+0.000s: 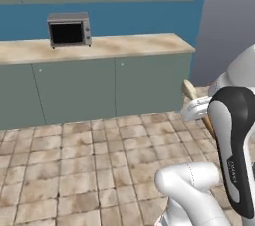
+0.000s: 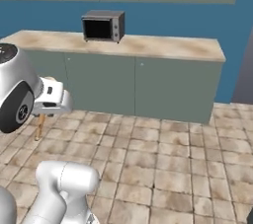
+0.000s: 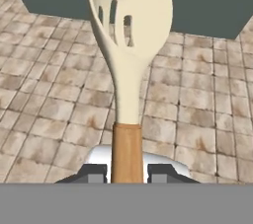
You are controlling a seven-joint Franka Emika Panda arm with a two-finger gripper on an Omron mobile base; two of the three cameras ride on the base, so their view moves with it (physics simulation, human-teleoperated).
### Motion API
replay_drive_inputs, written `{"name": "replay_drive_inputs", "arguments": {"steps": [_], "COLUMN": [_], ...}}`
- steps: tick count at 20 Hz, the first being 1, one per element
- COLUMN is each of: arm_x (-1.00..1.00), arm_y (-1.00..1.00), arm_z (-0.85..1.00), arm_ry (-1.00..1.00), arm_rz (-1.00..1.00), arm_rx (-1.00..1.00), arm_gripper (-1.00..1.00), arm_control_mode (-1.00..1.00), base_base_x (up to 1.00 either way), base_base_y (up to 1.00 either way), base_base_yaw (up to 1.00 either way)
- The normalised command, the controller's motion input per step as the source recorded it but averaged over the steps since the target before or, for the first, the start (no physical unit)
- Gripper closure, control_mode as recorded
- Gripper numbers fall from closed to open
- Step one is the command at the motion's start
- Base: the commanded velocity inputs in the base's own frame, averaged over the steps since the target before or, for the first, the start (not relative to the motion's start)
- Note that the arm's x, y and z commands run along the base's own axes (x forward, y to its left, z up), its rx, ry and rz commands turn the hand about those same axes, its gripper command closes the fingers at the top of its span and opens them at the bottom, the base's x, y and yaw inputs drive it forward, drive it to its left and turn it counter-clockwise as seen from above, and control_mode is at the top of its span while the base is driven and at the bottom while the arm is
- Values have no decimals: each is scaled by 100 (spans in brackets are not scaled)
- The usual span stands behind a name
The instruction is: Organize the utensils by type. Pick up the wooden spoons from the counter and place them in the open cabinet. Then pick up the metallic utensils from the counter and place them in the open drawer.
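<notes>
no legible text, labels or signs

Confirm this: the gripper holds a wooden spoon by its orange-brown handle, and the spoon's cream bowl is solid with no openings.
Not quite. The gripper does hold the wooden spoon by its orange-brown handle, but the cream bowl is slotted, with three narrow openings, as the hand view shows.

Your gripper (image 3: 126,174) is clamped on the orange-brown handle of a wooden spoon (image 3: 129,45), one dark finger on either side of it. Your white arm is folded, elbow bent, hand held level above the tiled floor (image 1: 74,170), well short of the counter (image 1: 99,47).
</notes>
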Motion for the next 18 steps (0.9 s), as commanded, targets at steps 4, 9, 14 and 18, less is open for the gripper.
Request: {"name": "replay_drive_inputs", "arguments": {"steps": [4,9,14,18], "arm_x": [0,0,0,0], "arm_y": [0,0,0,0], "arm_z": [0,0,0,0], "arm_ry": [0,0,0,0], "arm_rz": [0,0,0,0], "arm_rx": [0,0,0,0], "arm_gripper": [100,100,100,100], "arm_control_mode": [100,100,100,100], "base_base_x": [100,76,21,18], "base_base_y": [5,13,35,29], "base_base_yaw": [-31,-64,-90,-91]}}
